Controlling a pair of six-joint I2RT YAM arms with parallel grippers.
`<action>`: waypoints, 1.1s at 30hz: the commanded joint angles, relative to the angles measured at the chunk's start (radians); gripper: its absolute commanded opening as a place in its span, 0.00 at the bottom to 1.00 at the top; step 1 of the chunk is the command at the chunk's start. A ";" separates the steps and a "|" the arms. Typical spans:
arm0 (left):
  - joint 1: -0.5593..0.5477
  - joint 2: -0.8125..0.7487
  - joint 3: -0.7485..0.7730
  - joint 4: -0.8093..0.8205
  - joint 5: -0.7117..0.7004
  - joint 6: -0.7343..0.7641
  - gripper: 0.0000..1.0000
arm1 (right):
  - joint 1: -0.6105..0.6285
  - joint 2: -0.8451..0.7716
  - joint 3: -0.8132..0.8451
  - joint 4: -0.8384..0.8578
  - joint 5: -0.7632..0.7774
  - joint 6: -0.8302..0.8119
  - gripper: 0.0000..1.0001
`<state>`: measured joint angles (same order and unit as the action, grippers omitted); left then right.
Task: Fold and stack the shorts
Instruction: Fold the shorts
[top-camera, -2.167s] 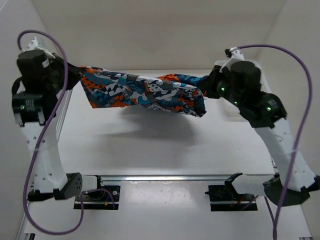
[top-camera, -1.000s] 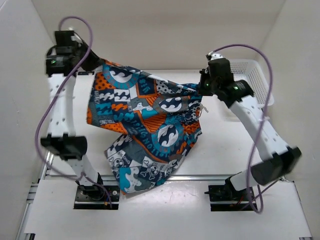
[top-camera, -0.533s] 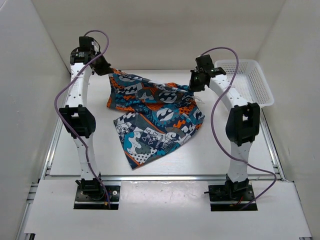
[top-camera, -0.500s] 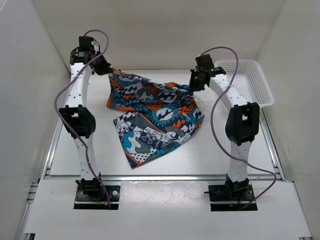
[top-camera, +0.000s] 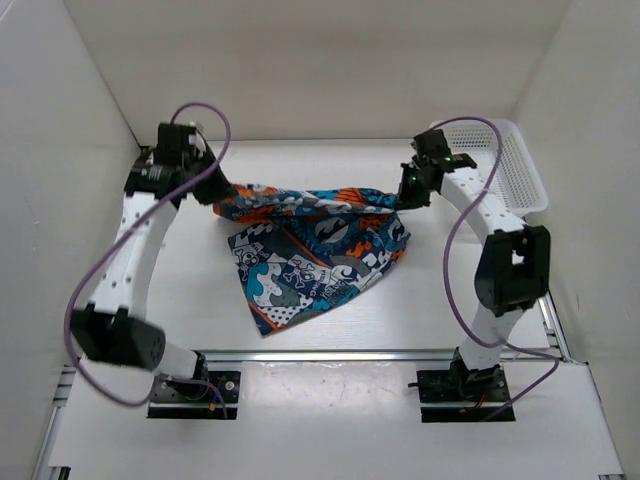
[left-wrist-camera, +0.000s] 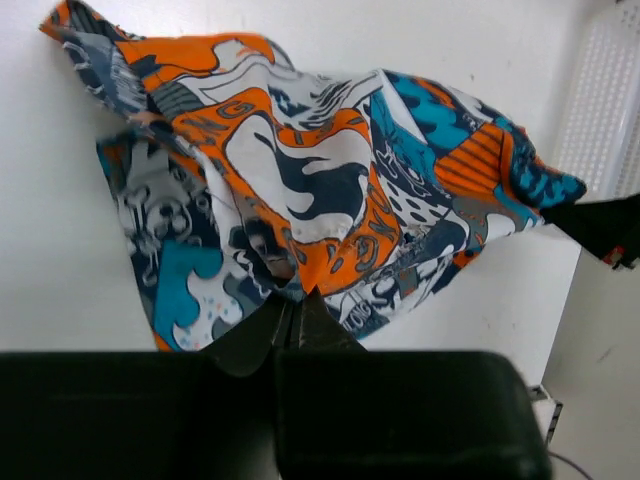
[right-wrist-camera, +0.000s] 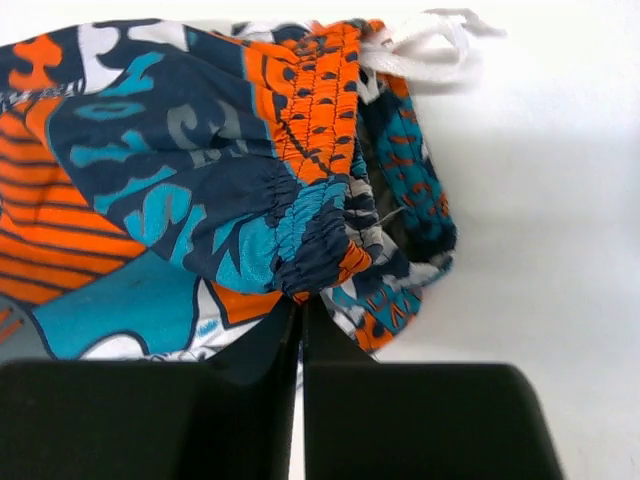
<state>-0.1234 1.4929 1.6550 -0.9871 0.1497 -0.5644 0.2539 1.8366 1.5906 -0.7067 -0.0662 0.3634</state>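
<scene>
The shorts (top-camera: 315, 245), patchwork print in orange, teal, navy and white, lie mostly on the table, with their far edge lifted and stretched between the two grippers. My left gripper (top-camera: 215, 193) is shut on the shorts' left end; in the left wrist view (left-wrist-camera: 292, 299) its fingers pinch the fabric (left-wrist-camera: 300, 190). My right gripper (top-camera: 408, 186) is shut on the right end, at the elastic waistband (right-wrist-camera: 310, 215), with the white drawstring (right-wrist-camera: 420, 45) just beyond. The lower leg of the shorts trails toward the near left.
A white plastic mesh basket (top-camera: 505, 160) stands at the back right, close behind the right arm; its edge shows in the left wrist view (left-wrist-camera: 605, 100). White walls enclose the table on the left, back and right. A rail runs along the near edge (top-camera: 320, 356).
Both grippers have come nearer and lower with the shorts' far edge, folding it forward over the rest. The cloth between them is now a narrow taut band.
</scene>
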 joint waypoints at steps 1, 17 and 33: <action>-0.050 -0.164 -0.196 0.021 -0.087 -0.066 0.10 | -0.030 -0.112 -0.092 -0.011 0.032 -0.023 0.00; -0.432 -0.451 -0.819 0.062 -0.154 -0.451 0.10 | -0.030 -0.423 -0.579 0.058 0.219 0.072 0.00; -0.475 -0.392 -0.310 -0.218 -0.318 -0.378 0.10 | -0.030 -0.616 -0.374 -0.082 0.195 0.039 0.00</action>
<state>-0.5961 1.0870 1.2274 -1.1084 -0.0937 -0.9840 0.2291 1.2385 1.1160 -0.7574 0.1276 0.4267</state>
